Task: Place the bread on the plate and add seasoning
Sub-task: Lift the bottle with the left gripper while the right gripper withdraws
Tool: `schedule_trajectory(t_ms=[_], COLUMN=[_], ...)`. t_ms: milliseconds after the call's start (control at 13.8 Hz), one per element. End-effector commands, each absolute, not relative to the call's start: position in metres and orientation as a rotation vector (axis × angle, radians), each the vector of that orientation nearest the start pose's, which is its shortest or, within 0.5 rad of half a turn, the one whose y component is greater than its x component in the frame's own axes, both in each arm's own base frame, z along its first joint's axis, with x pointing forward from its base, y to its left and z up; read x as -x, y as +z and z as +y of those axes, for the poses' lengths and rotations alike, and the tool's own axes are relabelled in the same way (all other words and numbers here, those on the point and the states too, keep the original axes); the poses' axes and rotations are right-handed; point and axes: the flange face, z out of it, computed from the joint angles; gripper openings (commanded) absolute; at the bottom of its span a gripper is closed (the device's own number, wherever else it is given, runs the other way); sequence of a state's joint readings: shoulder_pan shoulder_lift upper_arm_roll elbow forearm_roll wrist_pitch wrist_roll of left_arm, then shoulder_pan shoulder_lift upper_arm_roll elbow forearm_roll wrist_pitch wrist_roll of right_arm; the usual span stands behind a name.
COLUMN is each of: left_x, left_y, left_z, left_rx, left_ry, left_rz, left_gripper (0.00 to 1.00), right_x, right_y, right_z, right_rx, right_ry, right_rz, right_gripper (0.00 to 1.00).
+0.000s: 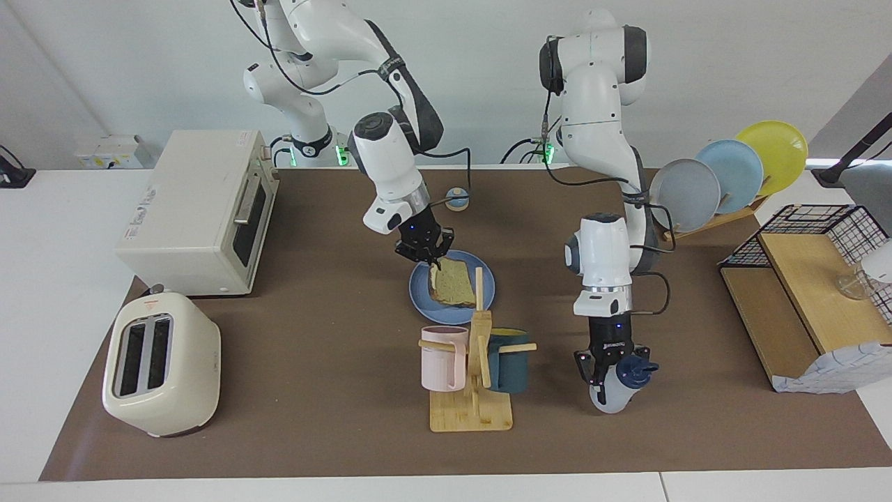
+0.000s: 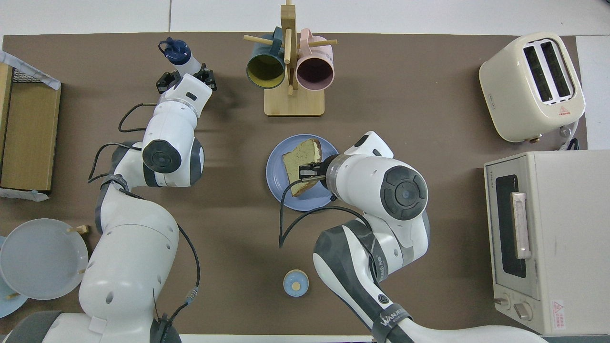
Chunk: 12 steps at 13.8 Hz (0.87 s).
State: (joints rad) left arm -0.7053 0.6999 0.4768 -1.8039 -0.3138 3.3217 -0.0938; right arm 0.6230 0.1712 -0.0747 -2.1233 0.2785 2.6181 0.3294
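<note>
Facing view: right gripper (image 1: pixel 433 263) pinches the bread (image 1: pixel 454 285) edge, slice nearly flat on the plate (image 1: pixel 421 295); left gripper (image 1: pixel 605 371) is closing on the seasoning (image 1: pixel 617 388) low over the bench. Overhead view: bread (image 2: pixel 301 165) sits on plate (image 2: pixel 275 177); next likely release, then carry seasoning (image 2: pixel 181 57) over.

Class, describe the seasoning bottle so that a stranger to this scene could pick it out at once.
Start at the wooden mug tree with the pink and teal mugs. Beside it, toward the left arm's end of the table, the left gripper is closing on the seasoning bottle. It is the only translucent white bottle, and it has a navy flip cap.
</note>
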Motion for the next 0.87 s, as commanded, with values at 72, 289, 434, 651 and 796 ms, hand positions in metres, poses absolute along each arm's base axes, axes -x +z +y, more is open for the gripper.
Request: schedule_trajectory(t_ms=[72, 289, 434, 651, 796], left_x=[-0.662, -0.646, -0.629, -0.598, -0.57], left_y=[0.355, 0.426, 0.459, 0.495, 0.517], left_z=[-0.171, -0.159, -0.145, -0.135, -0.132], left_rx=[2.832, 2.914, 2.933, 2.894, 2.819], left_ry=[-1.267, -0.983, -0.804, -0.604, -0.441], left_rz=[0.275, 0.647, 0.928, 1.354, 1.647], left_gripper=[0.0, 0.0, 0.0, 0.0, 0.0], right_x=[-0.501, -0.505, -0.51, -0.525, -0.537], right_y=[0.364, 0.364, 0.364, 0.375, 0.387], right_z=[0.29, 0.283, 0.279, 0.264, 0.249], right_rx=[2.826, 2.829, 2.833, 2.833, 2.832], right_ry=[-0.311, -0.314, -0.324, -0.352, -0.361], right_rz=[0.032, 0.041, 0.024, 0.047, 0.069], right_gripper=[0.0, 0.28, 1.0, 1.0, 1.0])
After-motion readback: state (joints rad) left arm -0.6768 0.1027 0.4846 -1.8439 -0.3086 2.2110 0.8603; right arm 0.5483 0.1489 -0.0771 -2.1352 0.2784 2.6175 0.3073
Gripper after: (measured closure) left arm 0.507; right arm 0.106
